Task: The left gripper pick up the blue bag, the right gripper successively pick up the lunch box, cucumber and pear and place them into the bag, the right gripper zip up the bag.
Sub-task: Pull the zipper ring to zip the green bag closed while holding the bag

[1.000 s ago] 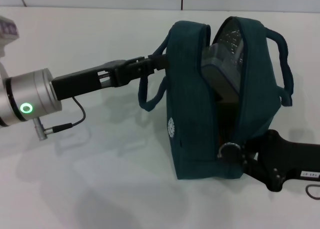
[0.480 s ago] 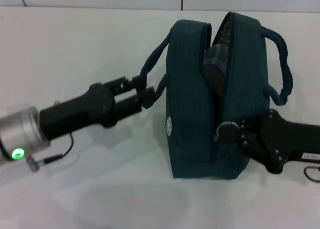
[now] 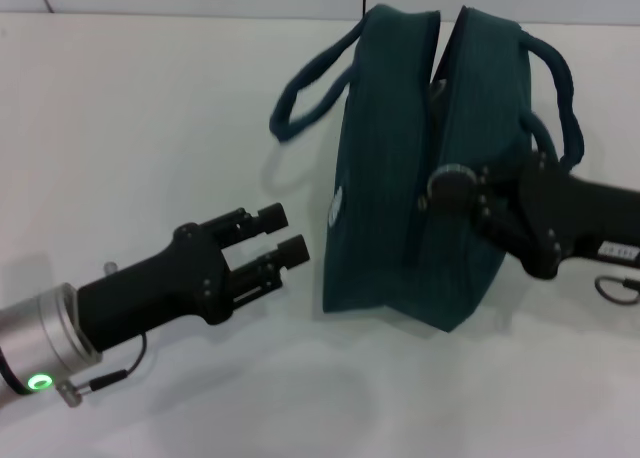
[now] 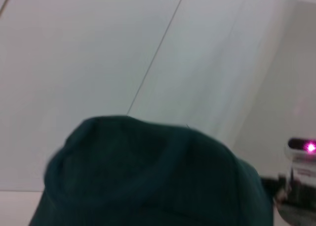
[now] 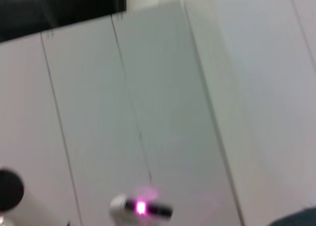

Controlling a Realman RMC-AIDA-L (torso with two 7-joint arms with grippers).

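The blue bag [image 3: 400,188] stands on the white table, leaning a little, with only a narrow slit left at its top. The lunch box, cucumber and pear are hidden. My right gripper [image 3: 462,190] reaches in from the right at mid-height on the bag's front seam and is shut on the zipper's ring pull [image 3: 450,184]. My left gripper [image 3: 280,232] is open well above the table, left of the bag and apart from it. The bag's left handle [image 3: 300,98] hangs free. In the left wrist view the bag's top [image 4: 148,171] fills the lower half.
The white table [image 3: 150,118] stretches left and in front of the bag. A thin cable loop [image 3: 614,287] hangs beside the right arm, and a short cable [image 3: 100,376] trails under the left wrist. A pale wall runs along the back.
The left gripper has let go of the handle and drawn back down and left. The right gripper has risen along the seam with the ring pull, closing the opening over the contents.
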